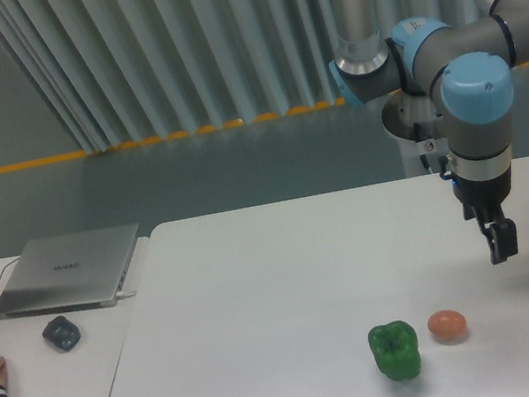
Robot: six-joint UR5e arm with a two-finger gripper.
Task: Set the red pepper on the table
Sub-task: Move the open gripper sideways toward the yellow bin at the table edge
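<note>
Gripper point(500, 244) hangs above the large white flat-topped desk point(259, 290), empty; fingers appear together. Green bell pepper point(395, 350) and orange-brown egg-like ball point(447, 325) rest nearby.

Pepper point(395, 350) on table point(260, 300), ball point(447, 325) just right.

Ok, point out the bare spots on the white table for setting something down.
Bare: the table from its left edge to the green pepper, and the far strip behind. Crowded: the front right, around that pepper, the orange-brown ball and the gripper.
</note>
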